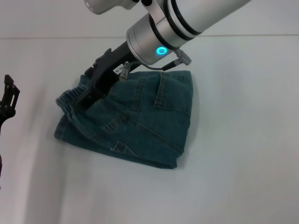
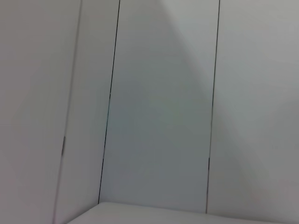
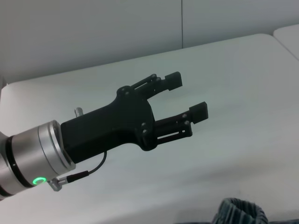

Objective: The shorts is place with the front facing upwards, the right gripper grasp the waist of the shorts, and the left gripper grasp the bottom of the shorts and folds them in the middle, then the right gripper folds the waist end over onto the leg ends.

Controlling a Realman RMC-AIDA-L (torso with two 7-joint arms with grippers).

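The blue denim shorts (image 1: 140, 121) lie folded in half lengthwise on the white table (image 1: 243, 140), the elastic waist (image 1: 70, 100) toward the left and the leg ends (image 1: 187, 93) toward the right. My right gripper (image 1: 84, 102) reaches down from the top and is open above the bunched waist. In the right wrist view only a scrap of the waist (image 3: 240, 212) shows. My left gripper (image 1: 9, 95) is parked at the left edge, away from the shorts. The right wrist view shows this left gripper (image 3: 187, 95) open and empty above the table.
The white table spreads out on all sides of the shorts. The left wrist view shows only pale wall panels (image 2: 159, 116) and a strip of table edge (image 2: 140, 212).
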